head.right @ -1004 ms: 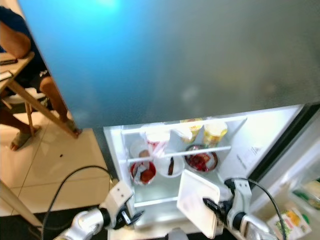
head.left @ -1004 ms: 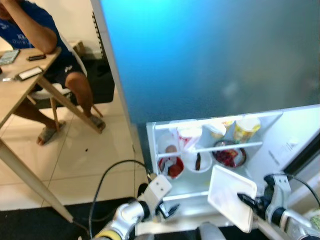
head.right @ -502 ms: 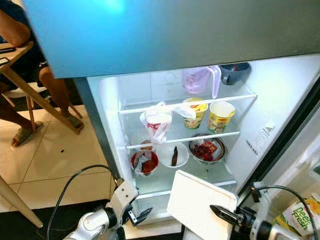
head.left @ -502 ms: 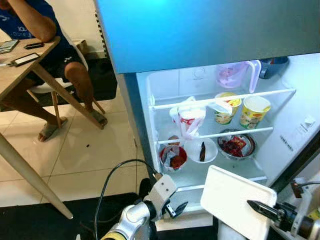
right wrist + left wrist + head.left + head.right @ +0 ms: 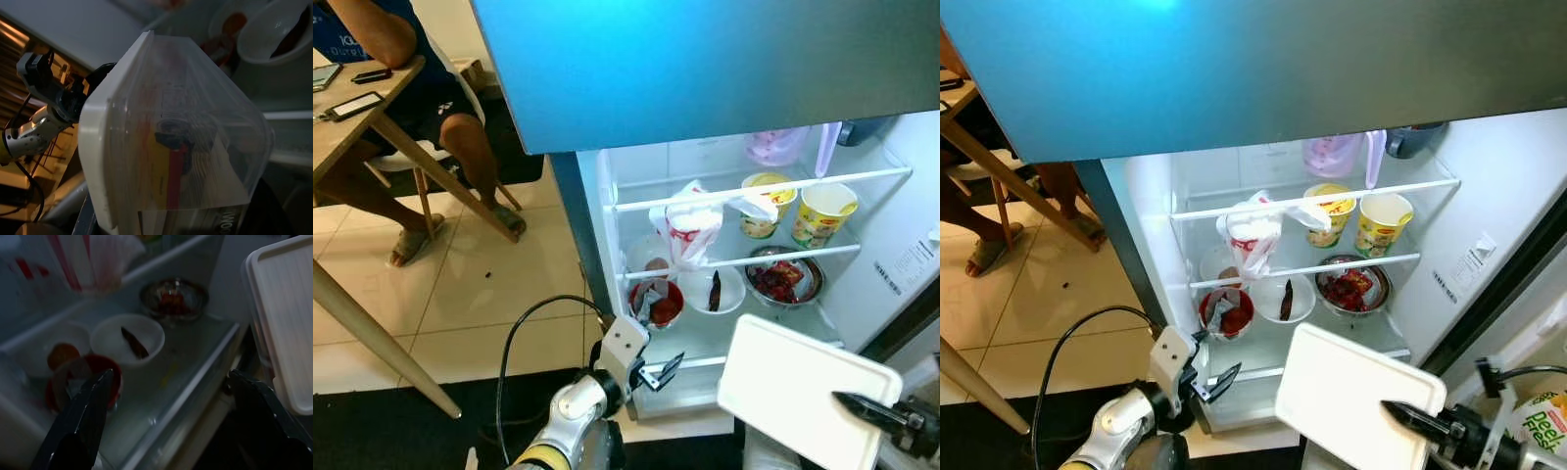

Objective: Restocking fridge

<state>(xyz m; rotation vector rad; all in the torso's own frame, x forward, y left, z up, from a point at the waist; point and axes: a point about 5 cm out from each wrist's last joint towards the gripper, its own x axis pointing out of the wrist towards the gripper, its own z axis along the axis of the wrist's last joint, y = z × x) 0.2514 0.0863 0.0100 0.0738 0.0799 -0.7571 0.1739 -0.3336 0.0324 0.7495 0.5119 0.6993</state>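
Observation:
The fridge (image 5: 607,211) stands open before me, lit inside. My right gripper (image 5: 850,401) is shut on a clear plastic container with a white lid (image 5: 803,392), held tilted just in front of the bottom shelf (image 5: 705,343). Through the container's wall (image 5: 181,137) I make out red and yellow packaging. My left gripper (image 5: 658,374) is open and holds nothing, low at the front edge of that shelf, near a red bowl (image 5: 656,304). In the left wrist view its fingers (image 5: 88,416) frame the white bowl (image 5: 128,339).
The fridge holds a bagged cup (image 5: 690,230), two yellow cups (image 5: 822,211), a metal bowl of red food (image 5: 783,281) and a pink jug (image 5: 773,145). A person (image 5: 411,88) sits at a wooden table (image 5: 352,147) to the left. A carton (image 5: 1542,421) stands at the right.
The camera has moved, so more of the fridge's inside shows. My right gripper still holds the container, now lower right in the picture. The left gripper has moved slightly toward the shelf edge.

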